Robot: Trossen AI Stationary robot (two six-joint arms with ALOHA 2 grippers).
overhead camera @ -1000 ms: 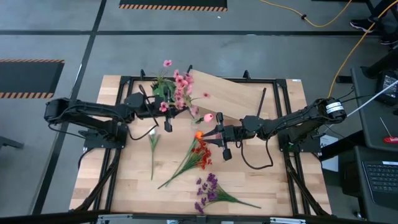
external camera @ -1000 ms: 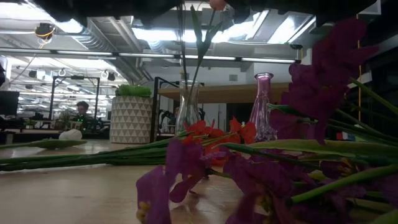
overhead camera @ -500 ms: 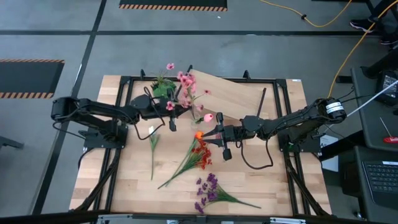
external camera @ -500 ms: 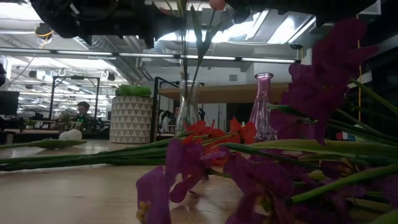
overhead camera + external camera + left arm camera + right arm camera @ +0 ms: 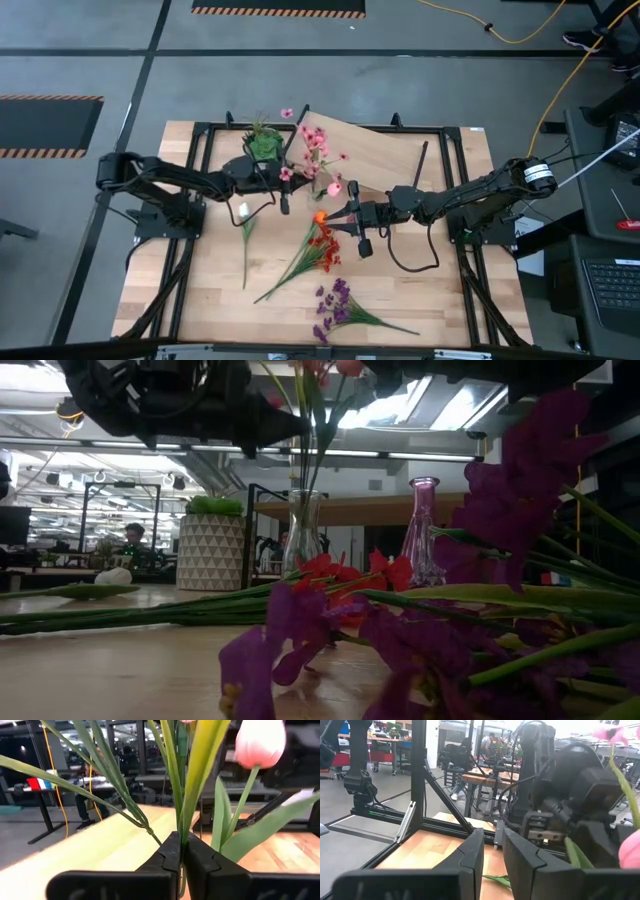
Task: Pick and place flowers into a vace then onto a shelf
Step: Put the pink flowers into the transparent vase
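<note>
Left fingers (image 5: 181,857): pressed together on green stems of the pink cluster (image 5: 315,150).
Left gripper (image 5: 284,200): carries that cluster above the table's far middle, beside the clear vase (image 5: 303,532).
Right gripper (image 5: 362,241): fingers part-closed with a narrow gap; they hold nothing. Hangs mid-table, right of the vase.
Vase contents: a pink tulip (image 5: 334,188) stands in it already.
Step in hand: judged to be lowering stems into the vase mouth.
Doing it well: line stem ends over the opening, descend straight, release only once stems are inside.
Risk: leaves may snag the tulip.
Shelf (image 5: 375,155): far side, tilted.
Table (image 5: 430,290): red-orange bunch (image 5: 318,250), purple sprays (image 5: 334,305), white bloom (image 5: 245,212) lie waiting.
</note>
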